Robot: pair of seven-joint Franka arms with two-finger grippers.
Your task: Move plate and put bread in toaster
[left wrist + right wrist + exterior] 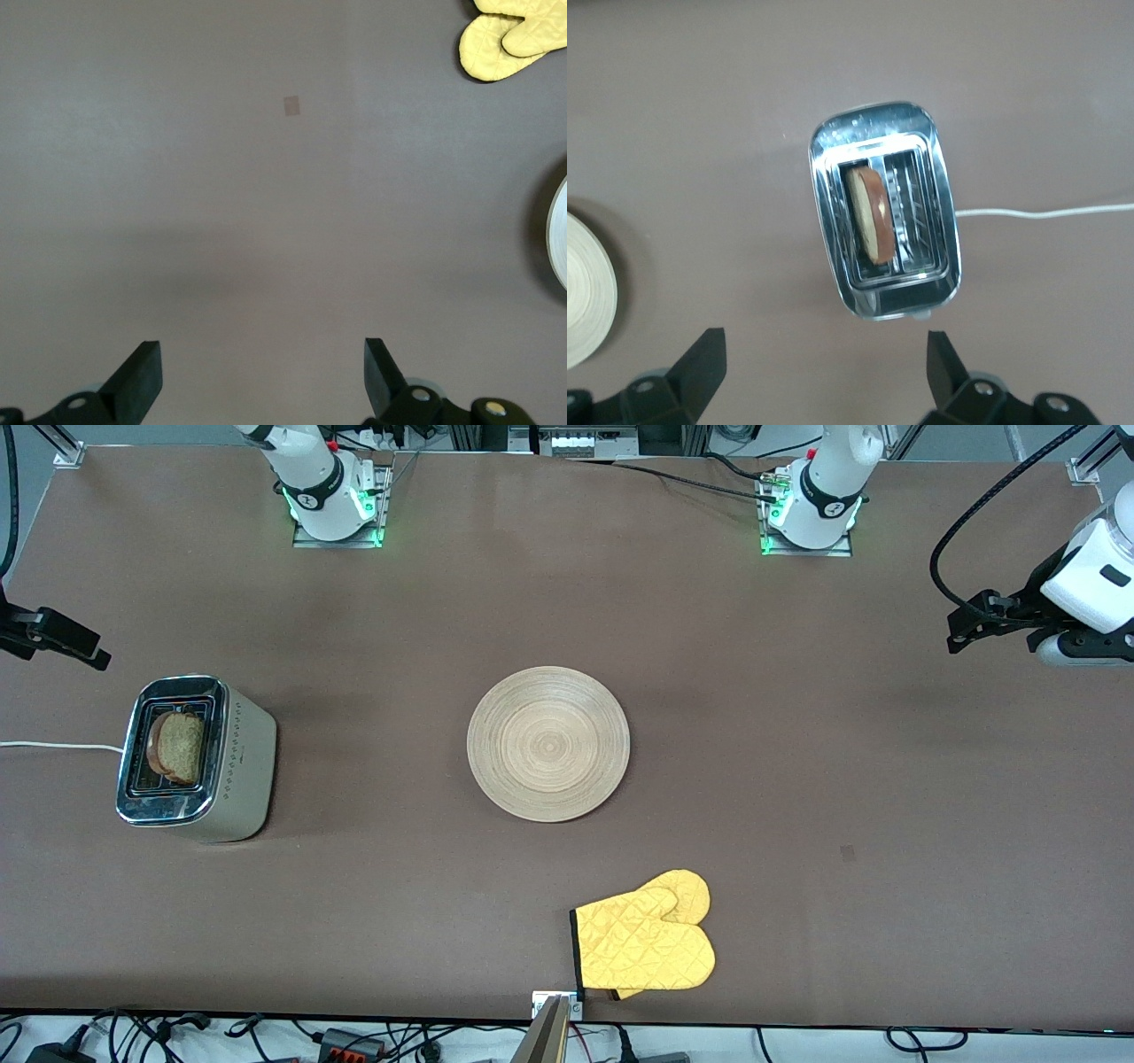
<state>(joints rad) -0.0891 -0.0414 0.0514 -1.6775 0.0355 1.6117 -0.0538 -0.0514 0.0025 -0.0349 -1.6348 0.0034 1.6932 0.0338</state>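
Bread (180, 747) already sits in toaster (197, 758) at right arm's end; plate (548, 743) mid-table, bare. Task looks done. Left gripper (261, 376) and right gripper (824, 367) both spread, empty, nothing left to grab.

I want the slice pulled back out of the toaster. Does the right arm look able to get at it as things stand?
Probably yes. The right gripper is open and empty above the toaster. The bread stands in one slot with its top edge showing, and nothing lies across the slots. How firmly it could be pinched is unclear.
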